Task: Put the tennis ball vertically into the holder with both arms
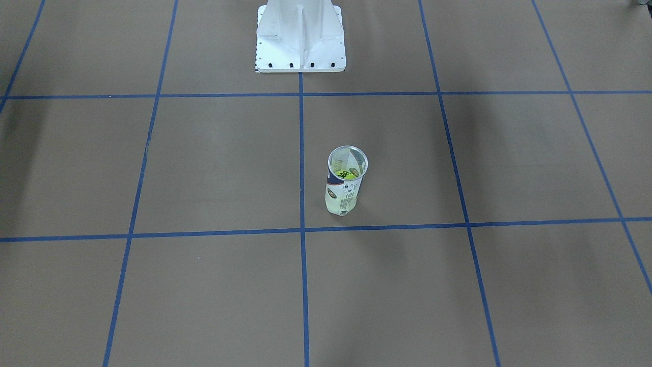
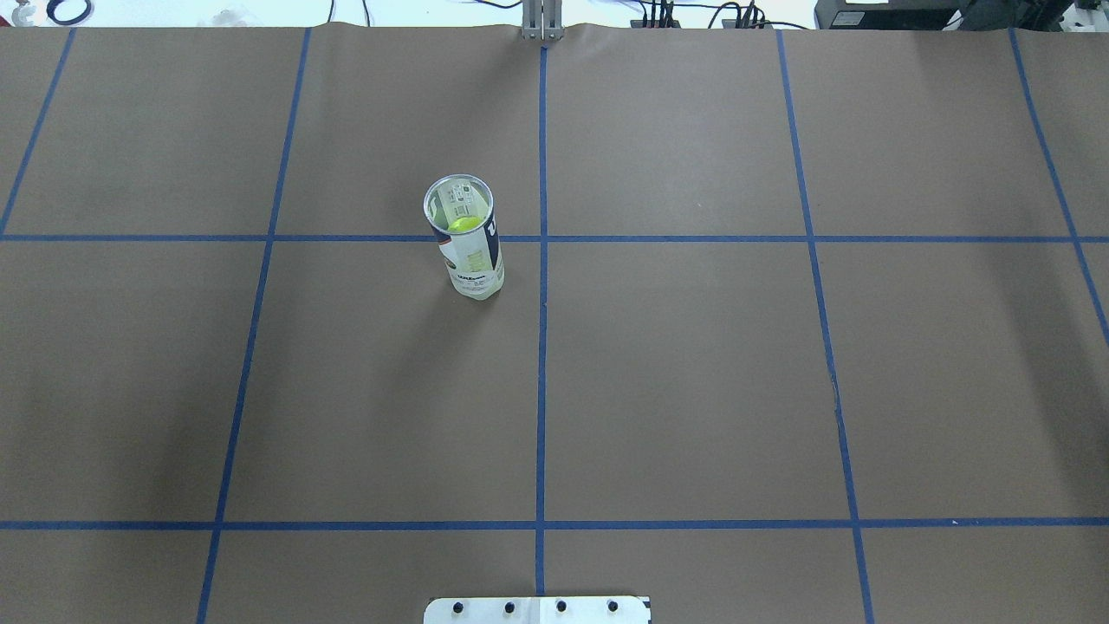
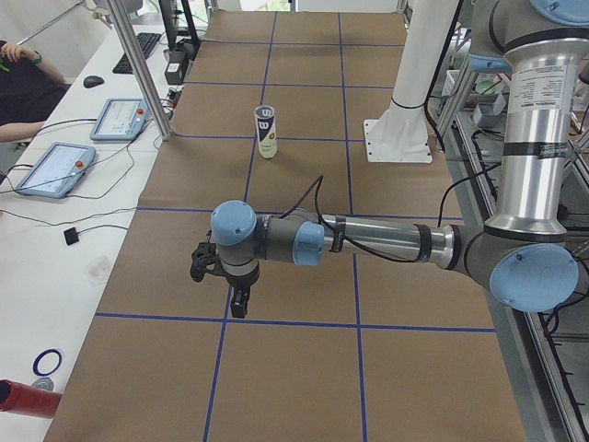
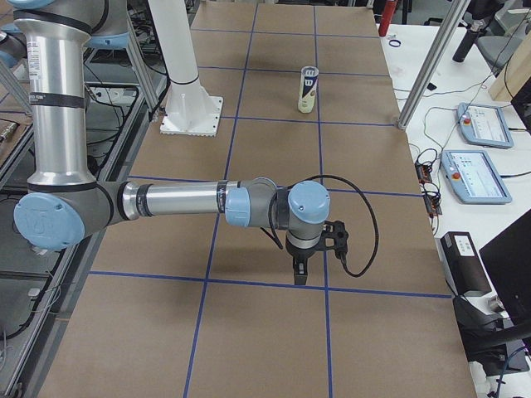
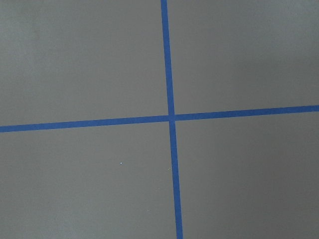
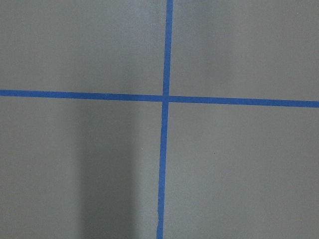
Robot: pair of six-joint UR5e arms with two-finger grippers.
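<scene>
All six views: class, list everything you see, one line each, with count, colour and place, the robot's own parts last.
holder: one, clear with white and navy label, upright on the table, open end up
tennis ball: one, yellow-green, inside the holder
table cover: one, brown, spread on the table
tape lines: several, blue, a grid on the cover
teach pendants: two, pale blue, on the white side desk
pedestal base: one, white, at the robot's edge of the table
left arm: one, silver with light-blue caps, low over the table, jaws down, open or shut unclear
right arm: one, same colours, likewise low, jaws down, state unclear
</scene>
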